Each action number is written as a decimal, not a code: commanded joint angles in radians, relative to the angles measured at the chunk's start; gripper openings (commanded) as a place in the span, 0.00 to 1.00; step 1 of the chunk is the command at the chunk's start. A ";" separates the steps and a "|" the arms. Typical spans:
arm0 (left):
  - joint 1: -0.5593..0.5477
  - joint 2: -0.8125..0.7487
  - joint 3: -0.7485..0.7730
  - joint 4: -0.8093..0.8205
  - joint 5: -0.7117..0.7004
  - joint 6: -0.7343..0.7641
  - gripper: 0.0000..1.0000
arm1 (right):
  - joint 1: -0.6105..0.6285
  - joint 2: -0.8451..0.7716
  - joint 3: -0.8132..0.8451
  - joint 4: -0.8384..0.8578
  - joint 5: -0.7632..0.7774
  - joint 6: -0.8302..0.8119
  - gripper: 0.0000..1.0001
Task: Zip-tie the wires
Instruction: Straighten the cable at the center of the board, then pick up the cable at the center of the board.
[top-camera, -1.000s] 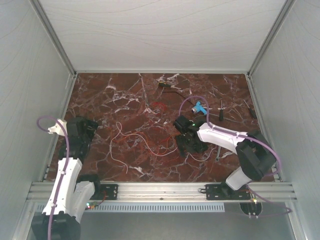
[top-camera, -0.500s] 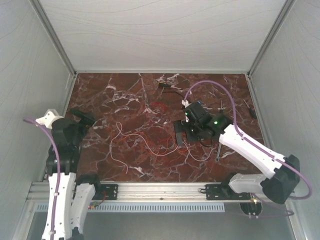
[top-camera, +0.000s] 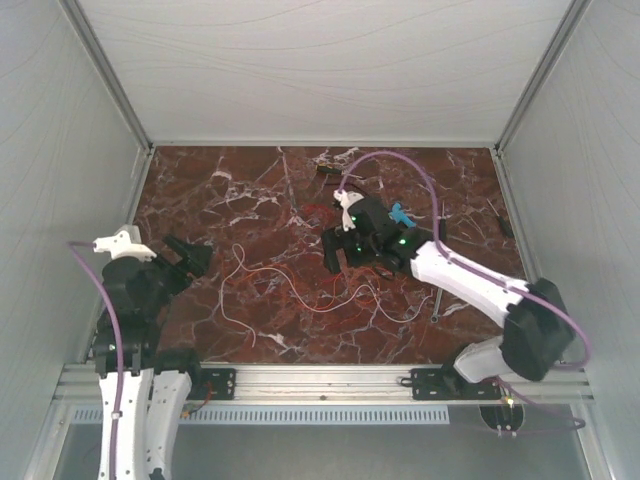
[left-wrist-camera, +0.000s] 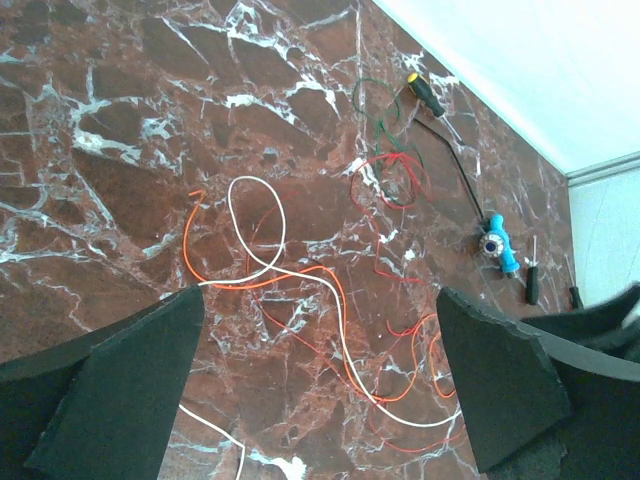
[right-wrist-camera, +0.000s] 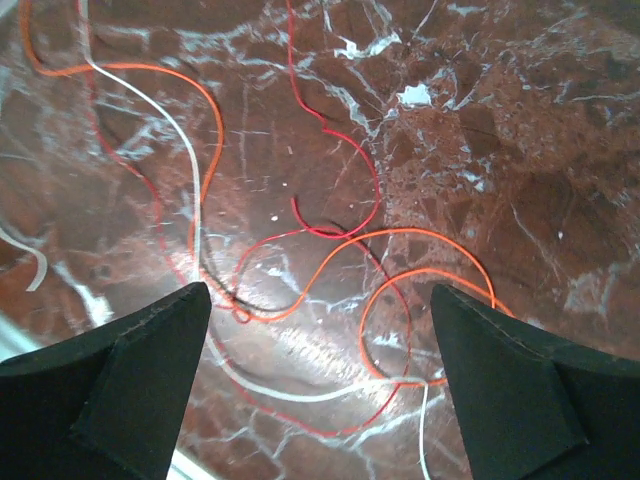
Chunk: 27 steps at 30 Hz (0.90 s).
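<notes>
**Both grippers open, wires loose between them**

Your right gripper (right-wrist-camera: 318, 296) has its jaws wide apart and holds nothing. Its two black pads (right-wrist-camera: 110, 385) frame the marble from above. Under it lie orange, red and white loops of the wires (right-wrist-camera: 300, 250). From the top camera, this gripper (top-camera: 337, 252) hangs over the right end of the tangle, towards the far side of the table.

Your left gripper (left-wrist-camera: 320, 300) is also spread open and empty. It is raised at the left side of the table (top-camera: 200, 190) and points across towards the right. From above, it (top-camera: 190, 258) stands well apart from the wires (top-camera: 290, 285), which sprawl flat over the middle of the marble. In the left wrist view, a white strand loops over an orange one in the wires (left-wrist-camera: 300, 280), and thinner red strands trail off to the right.

Farther out, a tight red coil (left-wrist-camera: 388, 180) and some dark green loops (left-wrist-camera: 375, 105) lie near the far edge. Beside them is a screwdriver with a yellow and black handle (left-wrist-camera: 425, 92). From its tip, a thin black strip runs to a small blue tool (left-wrist-camera: 497, 245). This strip looks like the zip tie (left-wrist-camera: 462, 180), though you cannot be sure. A small black screwdriver (left-wrist-camera: 533, 285) lies just right of the blue tool.
</notes>
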 joint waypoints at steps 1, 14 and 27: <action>-0.016 -0.067 -0.068 0.061 0.032 0.005 1.00 | -0.008 0.143 0.022 0.130 -0.010 -0.077 0.86; -0.052 -0.107 -0.082 0.063 -0.026 -0.007 1.00 | -0.020 0.440 0.067 0.222 0.026 -0.118 0.54; -0.067 -0.104 -0.080 0.061 -0.030 -0.008 1.00 | -0.019 0.515 0.071 0.301 0.082 -0.077 0.29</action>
